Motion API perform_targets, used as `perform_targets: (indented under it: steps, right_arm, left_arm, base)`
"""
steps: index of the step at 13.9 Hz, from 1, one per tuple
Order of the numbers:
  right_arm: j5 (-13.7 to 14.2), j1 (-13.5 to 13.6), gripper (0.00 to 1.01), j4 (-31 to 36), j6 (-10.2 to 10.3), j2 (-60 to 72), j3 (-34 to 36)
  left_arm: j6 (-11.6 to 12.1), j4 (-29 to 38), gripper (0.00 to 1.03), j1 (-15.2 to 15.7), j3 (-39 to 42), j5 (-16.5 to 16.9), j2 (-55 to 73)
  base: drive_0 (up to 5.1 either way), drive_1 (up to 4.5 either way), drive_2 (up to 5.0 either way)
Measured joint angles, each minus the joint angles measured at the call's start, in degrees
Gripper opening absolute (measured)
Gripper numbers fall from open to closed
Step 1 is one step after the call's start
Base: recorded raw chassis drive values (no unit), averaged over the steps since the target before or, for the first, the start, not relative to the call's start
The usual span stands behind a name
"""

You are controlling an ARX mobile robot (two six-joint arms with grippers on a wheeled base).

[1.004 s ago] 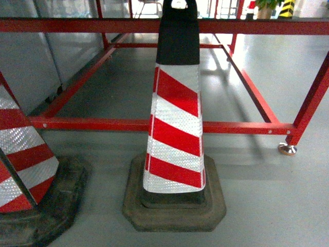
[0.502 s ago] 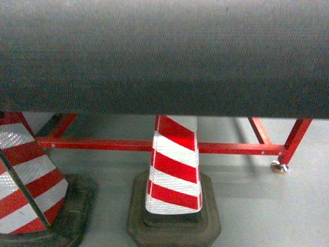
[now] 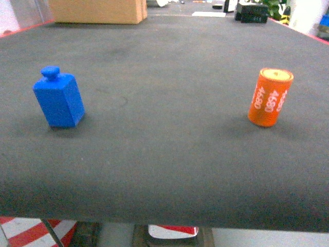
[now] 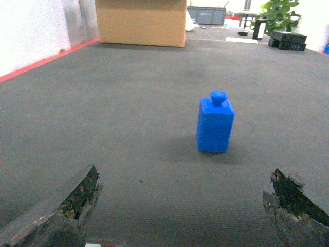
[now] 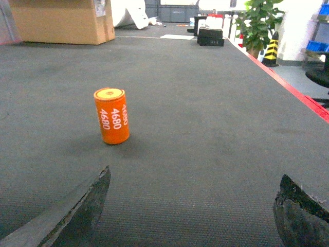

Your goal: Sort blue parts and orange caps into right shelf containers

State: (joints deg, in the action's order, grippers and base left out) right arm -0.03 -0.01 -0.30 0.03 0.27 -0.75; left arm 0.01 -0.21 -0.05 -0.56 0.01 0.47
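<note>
Blue part [image 3: 58, 99]; orange cap [image 3: 270, 97]; upright.

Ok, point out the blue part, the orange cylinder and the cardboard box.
blue part [image 3: 58, 102]: head view, front face of its body.
orange cylinder [image 3: 269, 99]: head view, printed side.
cardboard box [image 4: 141, 21]: left wrist view, front face.

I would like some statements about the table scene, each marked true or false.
1. The blue part stands upright on the dark table. True.
2. The orange cylinder lies on its side. False: it stands upright.
3. The orange cylinder bears the white number 4680. True.
4. The left gripper is shut on the blue part. False: it is open, and the part stands apart in front of it.
5. The right gripper is open. True.
</note>
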Motion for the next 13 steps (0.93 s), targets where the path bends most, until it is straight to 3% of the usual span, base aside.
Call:
perform_targets:
  steps: [13]
  right_arm:
    - [0.00,0.00,0.98,0.02,0.00,0.00,0.00]
  left_arm:
    - [0.00,0.00,0.98,0.00,0.00,-0.02,0.00]
  base:
    - [0.0,0.00,0.0]
